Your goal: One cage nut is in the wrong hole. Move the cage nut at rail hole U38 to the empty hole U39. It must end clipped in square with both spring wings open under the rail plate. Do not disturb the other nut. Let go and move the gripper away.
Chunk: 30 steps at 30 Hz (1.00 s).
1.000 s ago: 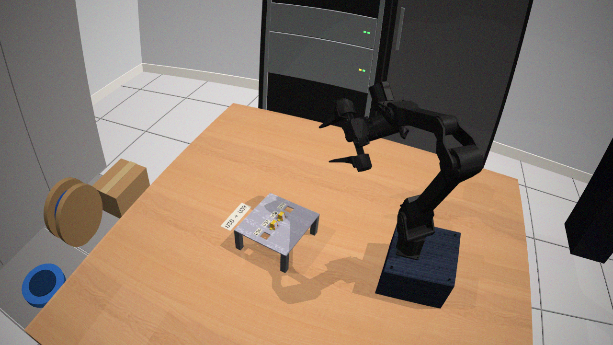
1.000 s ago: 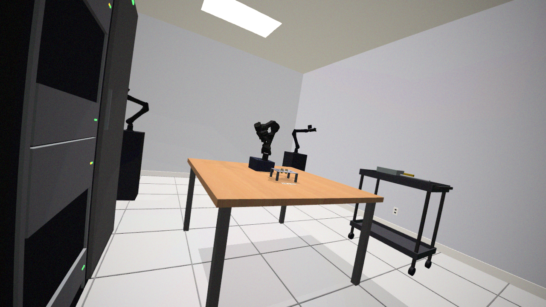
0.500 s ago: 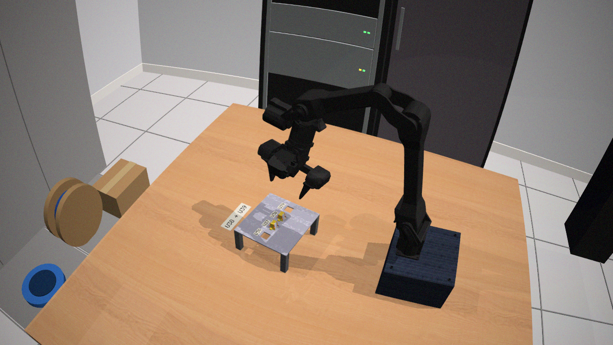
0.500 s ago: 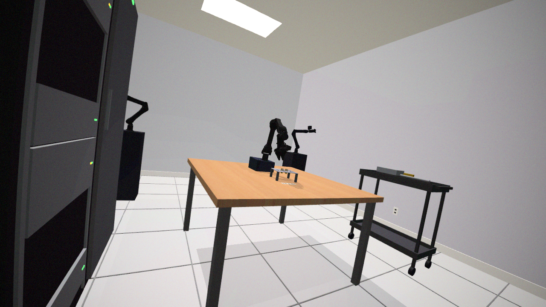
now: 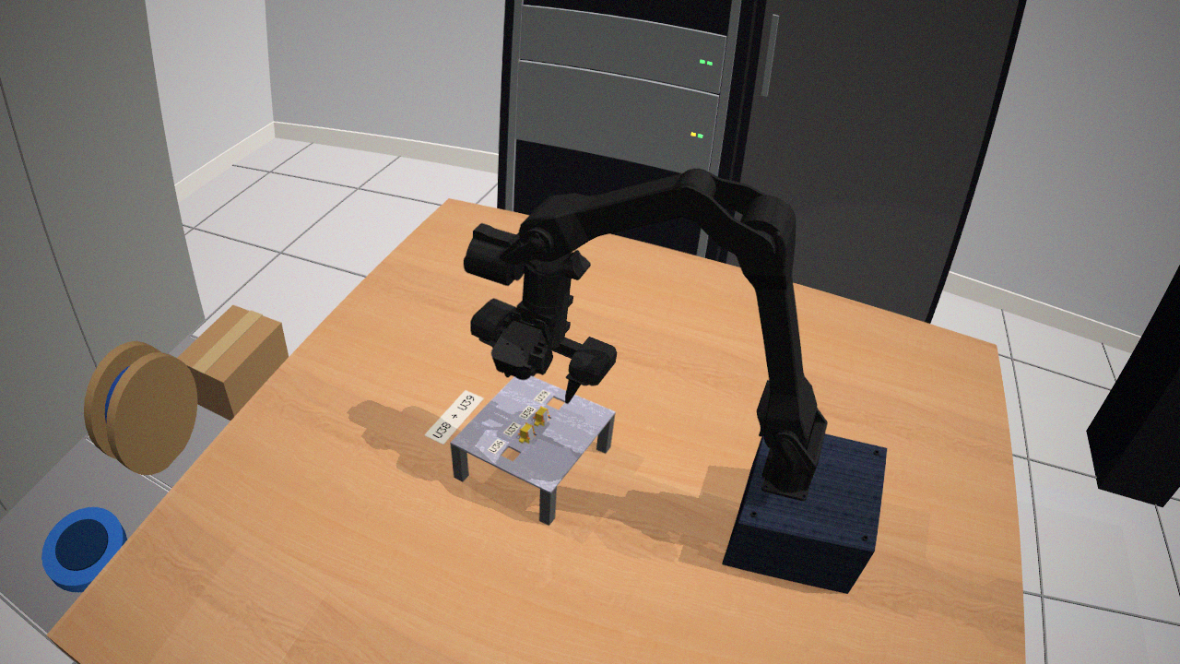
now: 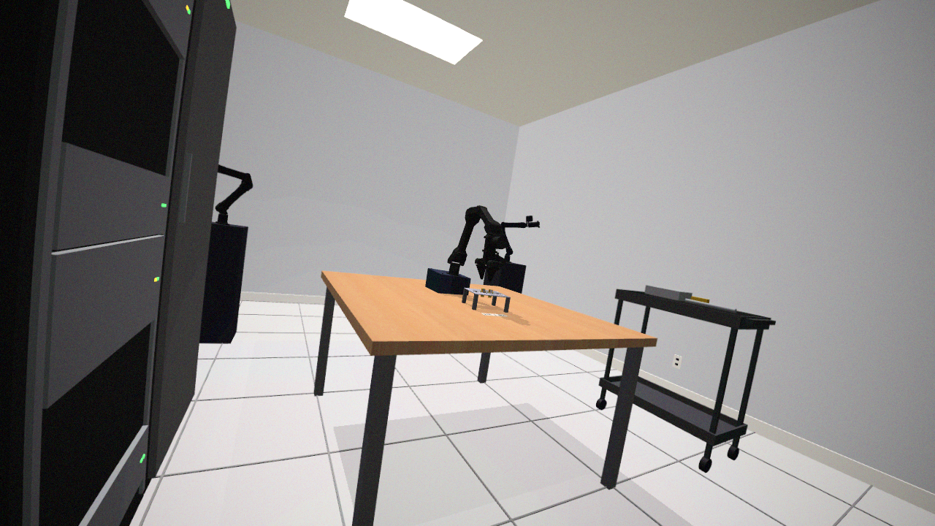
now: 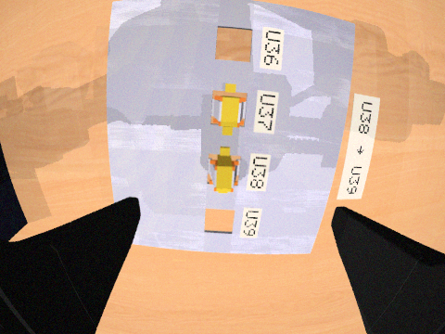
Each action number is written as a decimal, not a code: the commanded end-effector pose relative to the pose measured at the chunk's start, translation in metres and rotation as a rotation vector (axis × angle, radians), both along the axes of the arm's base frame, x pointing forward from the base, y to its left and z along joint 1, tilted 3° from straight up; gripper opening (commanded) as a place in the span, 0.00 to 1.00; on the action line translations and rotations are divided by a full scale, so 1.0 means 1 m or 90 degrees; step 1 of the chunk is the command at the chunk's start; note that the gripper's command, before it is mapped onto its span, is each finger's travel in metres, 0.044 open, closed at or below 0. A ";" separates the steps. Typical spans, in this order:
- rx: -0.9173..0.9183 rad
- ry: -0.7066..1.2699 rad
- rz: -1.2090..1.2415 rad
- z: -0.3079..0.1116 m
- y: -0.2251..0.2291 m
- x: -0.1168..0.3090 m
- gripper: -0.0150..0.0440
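Top view: A rail plate [image 5: 569,445] [image 6: 487,294] [image 7: 158,186] on short legs was seen on the wooden table [image 5: 330,512] [image 6: 457,324] [image 7: 185,288]. The U38 cage nut [image 5: 541,415] [image 7: 224,173] was seated at U38, with the U37 cage nut [image 5: 525,433] [image 7: 229,110] next to it, toward the near left. No nut was held in hole U39 [image 5: 556,403] [image 7: 219,220], at the far end of the row, or in hole U36 [image 5: 511,453] [image 7: 234,44], at the near end. The gripper [image 5: 546,387] [image 6: 486,273] [image 7: 239,213] was held above the plate's far part. At left, a taped cardboard box [image 5: 264,363] was seen; contents hidden. Grey units [image 5: 619,107] were housed in the rack [image 5: 508,107] [image 6: 49,196].

Exterior view: A grey box [image 6: 668,292] and a yellow item [image 6: 699,299] were carried on the upper tray of the cart [image 6: 692,312], at right. Nuts too small to be told apart.

Wrist view: The fingers were spread wide, nothing gripped. Both nuts were framed, apart from the fingertips; table wood was seen through both unfilled holes. Spring wings under the plate could not be checked.
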<state>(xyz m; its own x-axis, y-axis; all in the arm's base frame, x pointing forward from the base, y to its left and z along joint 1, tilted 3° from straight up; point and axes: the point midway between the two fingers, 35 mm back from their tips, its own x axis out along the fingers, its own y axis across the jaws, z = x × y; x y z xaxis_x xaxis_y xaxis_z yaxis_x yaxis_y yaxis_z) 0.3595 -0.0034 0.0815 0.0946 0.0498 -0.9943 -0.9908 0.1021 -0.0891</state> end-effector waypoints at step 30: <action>-0.003 0.021 -0.001 -0.025 0.001 -0.003 0.46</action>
<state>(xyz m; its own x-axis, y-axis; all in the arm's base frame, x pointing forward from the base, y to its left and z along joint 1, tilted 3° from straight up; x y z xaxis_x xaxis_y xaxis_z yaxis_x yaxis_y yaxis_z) 0.3570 -0.0019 0.0595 0.0671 0.0480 -0.9966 -0.9931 0.0993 -0.0620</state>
